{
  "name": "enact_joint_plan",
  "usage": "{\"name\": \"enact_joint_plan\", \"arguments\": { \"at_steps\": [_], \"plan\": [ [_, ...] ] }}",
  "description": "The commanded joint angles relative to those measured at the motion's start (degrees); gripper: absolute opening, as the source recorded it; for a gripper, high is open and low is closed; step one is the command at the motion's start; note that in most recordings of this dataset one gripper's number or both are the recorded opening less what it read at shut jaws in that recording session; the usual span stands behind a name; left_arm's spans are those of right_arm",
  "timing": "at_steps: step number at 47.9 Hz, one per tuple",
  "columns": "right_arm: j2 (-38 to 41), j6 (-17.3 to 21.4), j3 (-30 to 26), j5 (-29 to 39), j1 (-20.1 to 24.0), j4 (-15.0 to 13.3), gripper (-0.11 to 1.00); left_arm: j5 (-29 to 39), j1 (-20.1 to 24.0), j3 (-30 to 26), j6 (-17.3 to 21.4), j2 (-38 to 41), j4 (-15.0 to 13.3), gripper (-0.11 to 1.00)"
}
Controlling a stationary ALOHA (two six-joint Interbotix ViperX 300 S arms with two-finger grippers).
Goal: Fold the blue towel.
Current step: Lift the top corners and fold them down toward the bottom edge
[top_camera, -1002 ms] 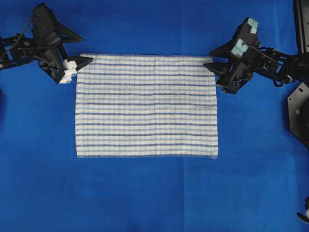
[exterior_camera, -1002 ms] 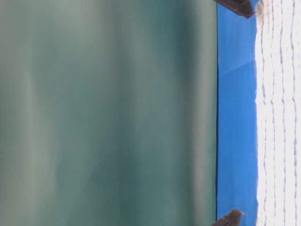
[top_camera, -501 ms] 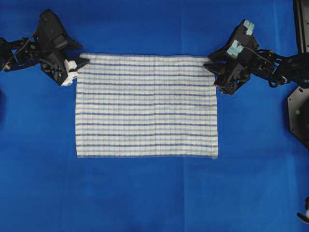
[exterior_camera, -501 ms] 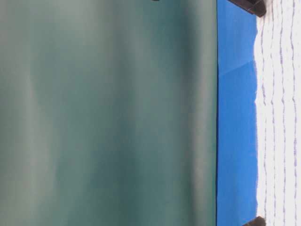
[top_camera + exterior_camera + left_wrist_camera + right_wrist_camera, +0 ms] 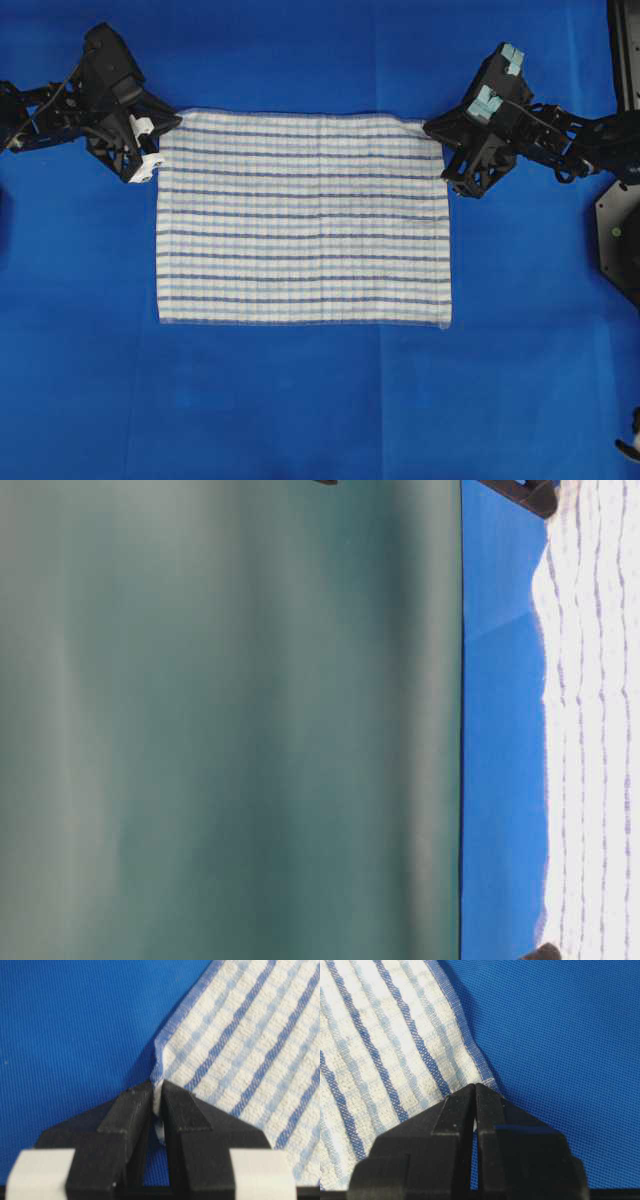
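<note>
In the left wrist view, the left gripper [image 5: 157, 1097] fills the bottom of the frame, its jaws pressed together with a thin pinch of the blue-striped white towel [image 5: 250, 1045] caught between the tips. The cloth's corner rises into the nip as a small upright pleat, with the hem running off to the upper right. The right wrist view mirrors this: the right gripper [image 5: 475, 1091] at the bottom centre is closed on the towel's other far corner, with the striped weave spreading to the upper left and the bare blue table covering [image 5: 560, 1035] to the right.

From overhead, the towel lies flat and spread in the middle of the frame, and the two grippers sit at its upper left and upper right corners. The top edge puckers slightly toward each pinch.

The fabric looks light, soft and limp, with a coarse weave that should give the pads decent purchase and no risk of damage. Held by two corners only, it will probably sag in the middle and trail across the covering. The corners on the hem are the sensible hold, since the doubled edge is thicker and less likely to slip out.
</note>
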Motion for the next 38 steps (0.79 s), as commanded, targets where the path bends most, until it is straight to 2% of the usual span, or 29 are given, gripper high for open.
{"name": "enact_joint_plan", "arguments": {
  "at_steps": [1, 20, 38],
  "plan": [
    [-0.88, 0.00, -0.70, -0.44, 0.26, 0.09, 0.19, 0.44, -1.23, -0.35, -0.18, -1.14, 0.09, 0.05],
    [-9.93, -0.18, 1.05, 1.58, 0.26, 0.09, 0.19, 5.63, -1.23, -0.53, 0.35, -8.44, 0.26, 0.05],
    [-10.81, 0.00, 1.14, 3.25, 1.76, 0.09, 0.19, 6.68, -2.55, -0.18, 0.00, -10.11, 0.26, 0.05]
  ]
}}
